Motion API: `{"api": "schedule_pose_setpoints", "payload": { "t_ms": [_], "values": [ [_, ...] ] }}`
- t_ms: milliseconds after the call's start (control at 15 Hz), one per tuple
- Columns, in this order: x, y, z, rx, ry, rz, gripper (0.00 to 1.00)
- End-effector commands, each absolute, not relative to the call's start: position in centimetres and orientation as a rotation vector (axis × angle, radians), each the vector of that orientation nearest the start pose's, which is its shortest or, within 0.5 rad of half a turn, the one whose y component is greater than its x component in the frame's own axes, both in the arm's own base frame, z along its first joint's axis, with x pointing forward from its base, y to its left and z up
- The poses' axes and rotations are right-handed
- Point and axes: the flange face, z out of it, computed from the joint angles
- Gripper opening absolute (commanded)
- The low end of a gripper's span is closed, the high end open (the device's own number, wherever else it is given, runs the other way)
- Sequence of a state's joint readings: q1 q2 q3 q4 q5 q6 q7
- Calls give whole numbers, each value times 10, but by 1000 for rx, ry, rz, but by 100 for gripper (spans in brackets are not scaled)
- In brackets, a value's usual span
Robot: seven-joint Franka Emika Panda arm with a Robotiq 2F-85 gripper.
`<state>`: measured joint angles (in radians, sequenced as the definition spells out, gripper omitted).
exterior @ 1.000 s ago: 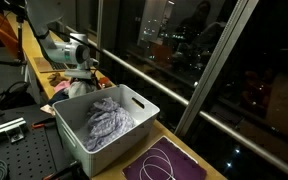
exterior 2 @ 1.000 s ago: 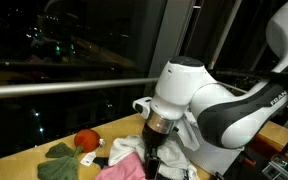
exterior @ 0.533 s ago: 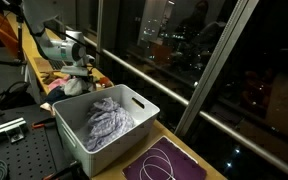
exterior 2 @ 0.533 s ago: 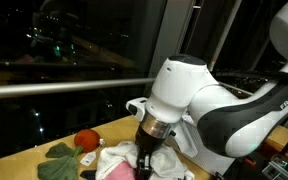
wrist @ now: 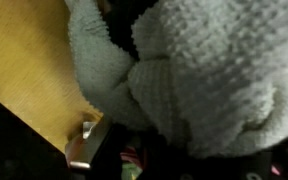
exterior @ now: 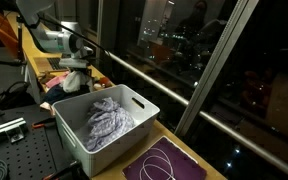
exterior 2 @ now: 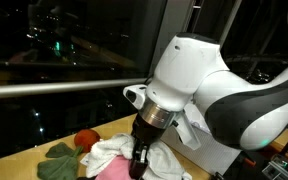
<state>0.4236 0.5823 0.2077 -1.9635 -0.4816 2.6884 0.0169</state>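
My gripper (exterior 2: 137,164) points down into a pile of clothes on the wooden table and is shut on a white knit cloth (exterior 2: 108,152), which bunches up around the fingers. In an exterior view the gripper (exterior: 77,68) hangs over the same white cloth (exterior: 74,82), just behind the bin. The white cloth (wrist: 204,70) fills most of the wrist view. A pink cloth (exterior 2: 114,172) lies under it, with a green cloth (exterior 2: 56,162) and a red-orange ball (exterior 2: 86,139) beside it.
A pale plastic bin (exterior: 136,101) holding a lavender cloth (exterior: 106,120) stands on the table near the pile. A purple mat (exterior: 169,165) with a white cord lies past the bin. A railing and dark window (exterior: 184,60) run along the table's edge.
The jaws have gone from open to shut on the white cloth. The arm has risen slightly, pulling the cloth up into a bunch.
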Motion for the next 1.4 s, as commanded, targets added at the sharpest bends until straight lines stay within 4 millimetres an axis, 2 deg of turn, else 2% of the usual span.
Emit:
{"api": "schedule_pose_setpoints", "payload": {
  "t_ms": [0, 200, 533, 733, 1000, 1333],
  "values": [
    [495, 374, 239, -2840, -1519, -392, 0],
    [499, 353, 292, -2875, -1508, -467, 0],
    [510, 298, 396, -3002, -1451, -595, 0],
    [517, 252, 456, -3072, -1400, -651, 0],
    [523, 179, 532, -3161, -1330, -723, 0],
    [514, 97, 634, -3254, -1262, -865, 0]
  ]
}}
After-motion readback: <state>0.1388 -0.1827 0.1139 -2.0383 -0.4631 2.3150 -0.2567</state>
